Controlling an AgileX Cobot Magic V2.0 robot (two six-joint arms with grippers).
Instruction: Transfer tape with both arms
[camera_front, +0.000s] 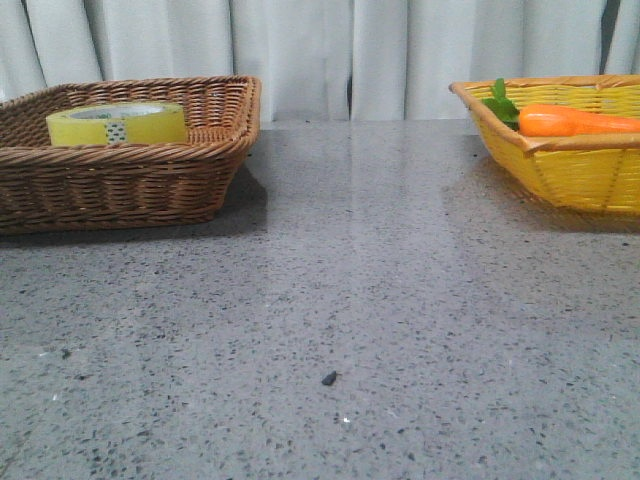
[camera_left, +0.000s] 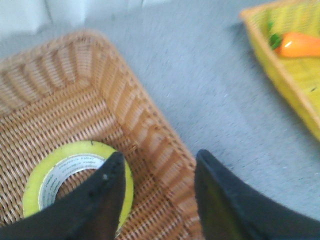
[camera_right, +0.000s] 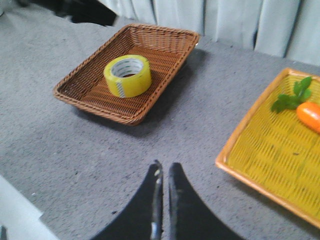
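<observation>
the tape (camera_right: 127, 75) is lying flat in the brown basket (camera_front: 150, 180), the left gripper (camera_left: 157, 192) is hovering spread apart above it, the right gripper (camera_right: 163, 200) is sitting pinched together, so i'd be straddling 1 wall of the roll, avoiding the wicker rim.

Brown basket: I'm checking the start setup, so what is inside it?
The brown basket holds only the tape, lying flat with its hole facing up. The weave under the roll is covered. The left claw hangs open above it.
</observation>
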